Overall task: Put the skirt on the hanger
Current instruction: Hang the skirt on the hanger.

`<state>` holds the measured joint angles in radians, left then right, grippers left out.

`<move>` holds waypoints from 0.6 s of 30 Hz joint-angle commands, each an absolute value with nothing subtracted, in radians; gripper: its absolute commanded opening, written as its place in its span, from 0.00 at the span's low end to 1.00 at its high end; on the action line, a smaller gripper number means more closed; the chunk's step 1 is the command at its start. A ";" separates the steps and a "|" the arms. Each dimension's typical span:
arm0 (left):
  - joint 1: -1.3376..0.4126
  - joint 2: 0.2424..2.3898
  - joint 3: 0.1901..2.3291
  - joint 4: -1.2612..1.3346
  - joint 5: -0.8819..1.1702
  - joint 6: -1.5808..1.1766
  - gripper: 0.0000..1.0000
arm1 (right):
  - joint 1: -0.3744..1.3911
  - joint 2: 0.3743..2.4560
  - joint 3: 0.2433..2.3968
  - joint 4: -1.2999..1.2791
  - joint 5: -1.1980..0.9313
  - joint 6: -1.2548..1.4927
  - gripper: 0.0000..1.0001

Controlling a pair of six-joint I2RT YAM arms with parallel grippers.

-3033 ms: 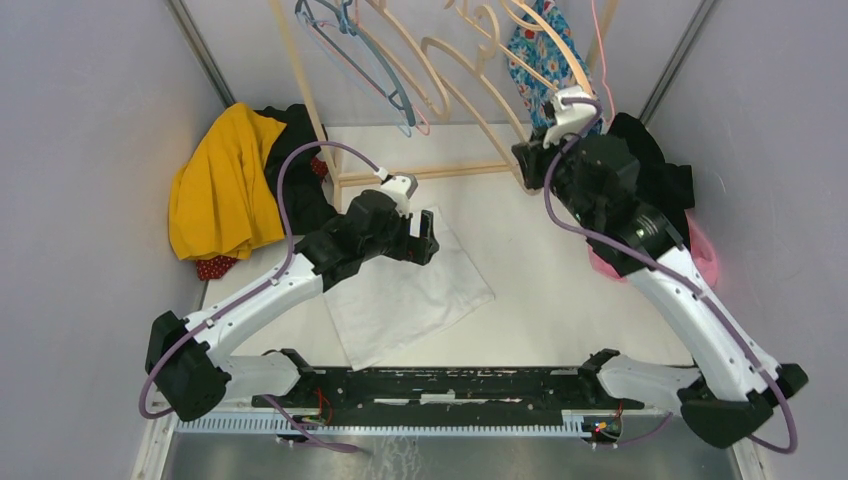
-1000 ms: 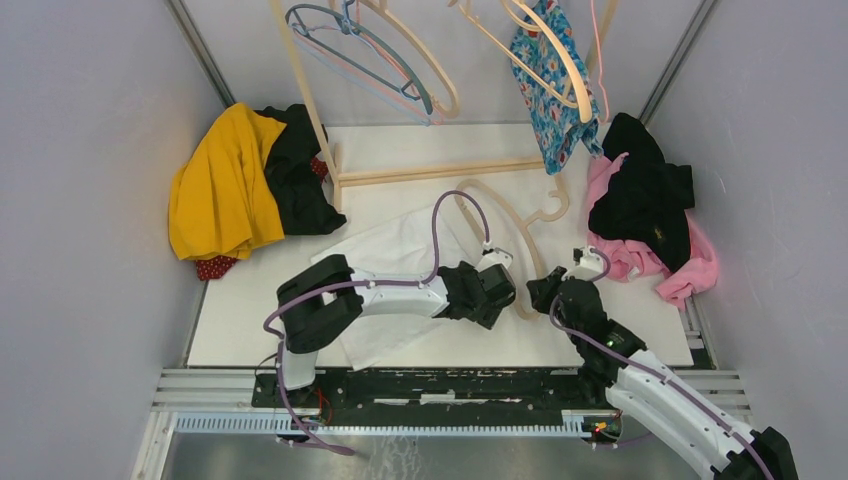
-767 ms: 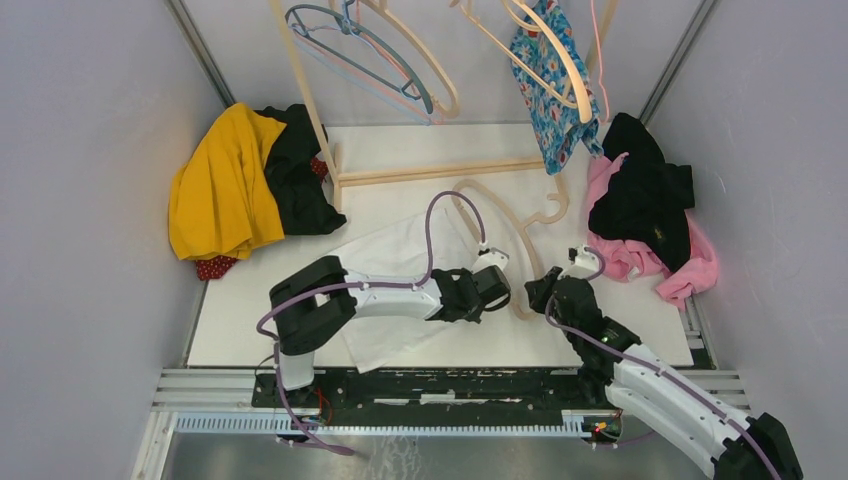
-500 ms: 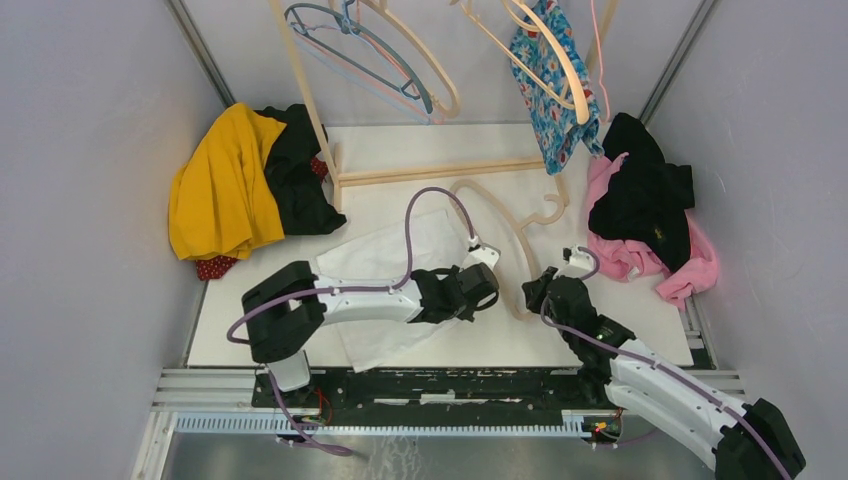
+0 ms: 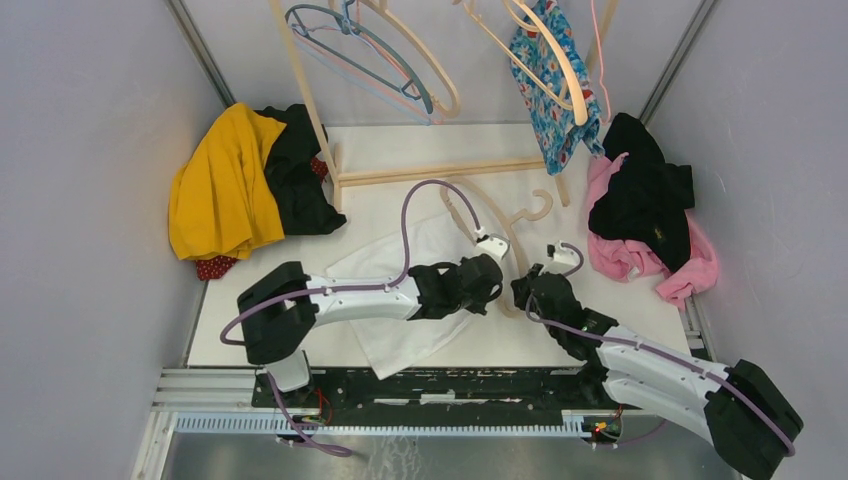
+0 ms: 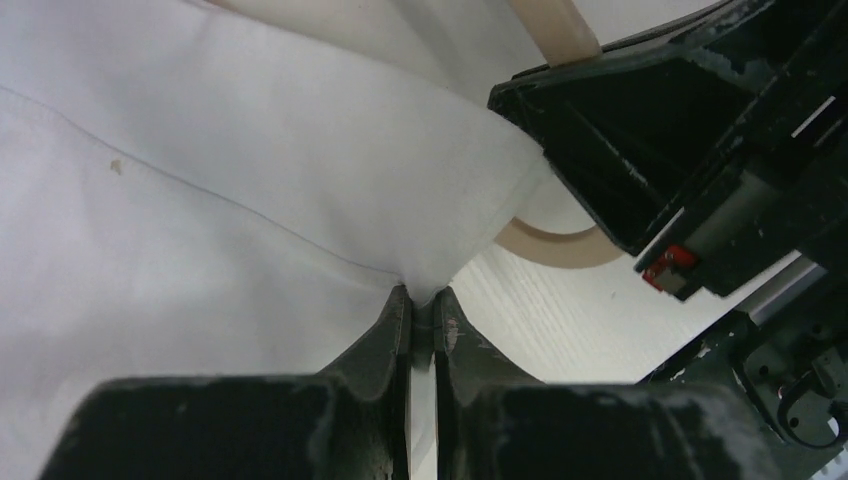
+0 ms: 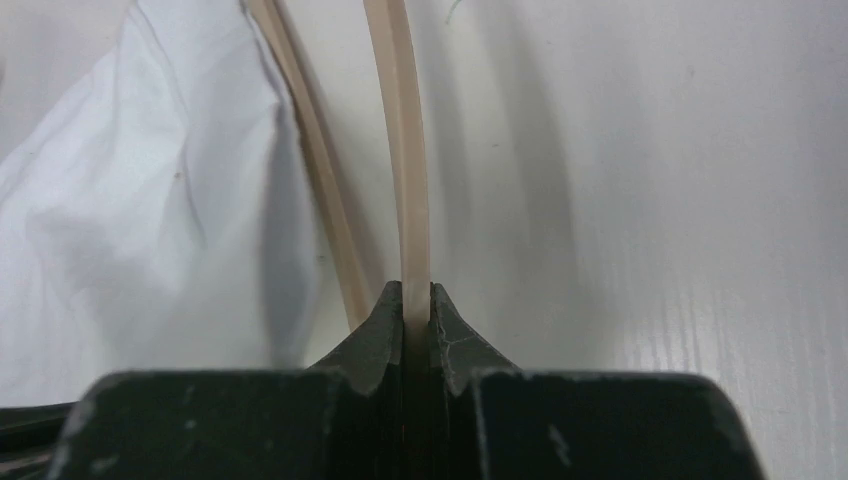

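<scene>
My left gripper [image 6: 420,303] is pinched tight on a corner of the white skirt [image 6: 250,180], which lies mid-tabletop [image 5: 225,275] toward the near edge. Just right of it, my right gripper [image 7: 416,297] is clamped on the beige hanger [image 7: 398,150], which lies touching the skirt.

1. No legible txt, brand, no. or sign in any view.
2. Small red tag [image 6: 668,262], right side of left wrist view: marks too small to read.
</scene>
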<state>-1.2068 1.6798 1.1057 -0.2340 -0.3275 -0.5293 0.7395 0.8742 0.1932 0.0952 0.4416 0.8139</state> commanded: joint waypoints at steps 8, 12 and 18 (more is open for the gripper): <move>-1.211 1.807 1.212 -0.109 -0.276 -0.470 0.06 | 0.867 0.830 0.297 -0.136 0.510 0.726 0.01; -1.211 1.833 1.238 -0.119 -0.295 -0.456 0.06 | 0.934 0.856 0.310 -0.155 0.545 0.725 0.01; -1.211 1.842 1.273 -0.141 -0.308 -0.443 0.06 | 1.040 0.907 0.339 -0.175 0.606 0.751 0.01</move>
<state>-1.2068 1.8431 1.2087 -0.1879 -0.2882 -0.4885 0.9863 0.8753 0.2955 -0.1009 0.5728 0.7551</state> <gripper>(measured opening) 0.118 0.089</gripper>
